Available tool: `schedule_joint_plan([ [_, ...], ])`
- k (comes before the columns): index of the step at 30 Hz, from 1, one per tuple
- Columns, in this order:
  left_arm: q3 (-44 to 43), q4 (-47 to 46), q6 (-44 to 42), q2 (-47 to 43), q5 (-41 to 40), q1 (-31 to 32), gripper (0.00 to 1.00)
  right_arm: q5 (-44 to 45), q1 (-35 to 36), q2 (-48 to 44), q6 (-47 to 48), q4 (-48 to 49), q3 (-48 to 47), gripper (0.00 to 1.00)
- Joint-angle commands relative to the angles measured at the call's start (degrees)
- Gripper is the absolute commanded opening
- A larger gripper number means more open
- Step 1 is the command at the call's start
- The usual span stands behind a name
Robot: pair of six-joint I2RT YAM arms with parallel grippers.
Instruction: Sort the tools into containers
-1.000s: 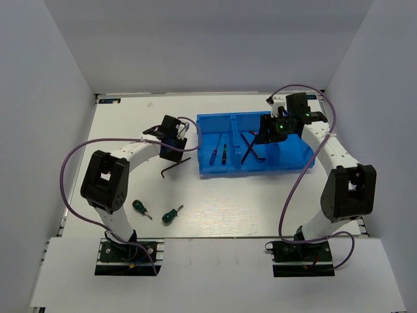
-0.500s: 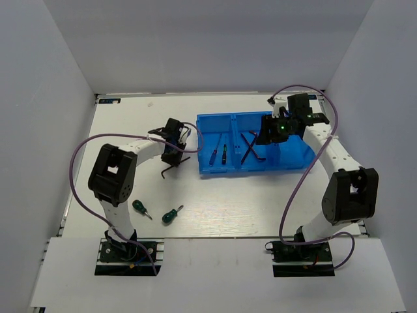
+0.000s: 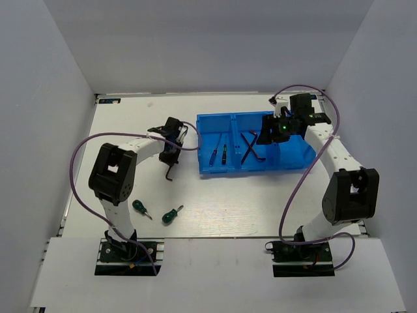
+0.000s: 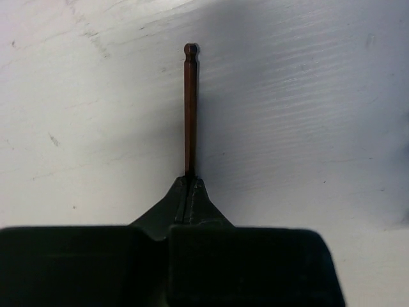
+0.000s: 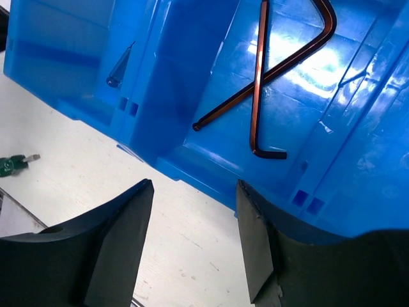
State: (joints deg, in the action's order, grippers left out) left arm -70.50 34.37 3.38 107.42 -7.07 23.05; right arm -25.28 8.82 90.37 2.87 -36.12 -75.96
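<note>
The left gripper [image 4: 188, 185] has closed since the earlier frame and now pinches a hex key [image 4: 190, 109], left of the blue bin [image 3: 225, 171]. The right gripper [image 5: 193, 185] stands wide over the bin (two crossed hex keys [image 5: 259, 83] lie inside).

3 hex keys [image 5: 256, 121] are counted, plus 2 thin screwdrivers [image 3: 212, 156] and 2 stubby green screwdrivers [image 3: 138, 207]. 1 blue bin [image 3: 290, 155] w/ 3 compartments is seen, and 2 robot arms [image 3: 111, 176].
</note>
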Motion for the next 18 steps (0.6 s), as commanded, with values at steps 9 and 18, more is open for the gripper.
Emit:
schedule_joint_plan([
  [9,-13.6,-5.16,6.72,-14.42,17.15,1.12,0.0,-1.71,-1.35,-5.73,6.7,0.17,2.4,0.06],
  [18,-23.01,-20.03,17.09,-3.54,40.73,6.92,0.0,1.9,-2.4,-7.58,5.12,2.1,4.24,0.11],
])
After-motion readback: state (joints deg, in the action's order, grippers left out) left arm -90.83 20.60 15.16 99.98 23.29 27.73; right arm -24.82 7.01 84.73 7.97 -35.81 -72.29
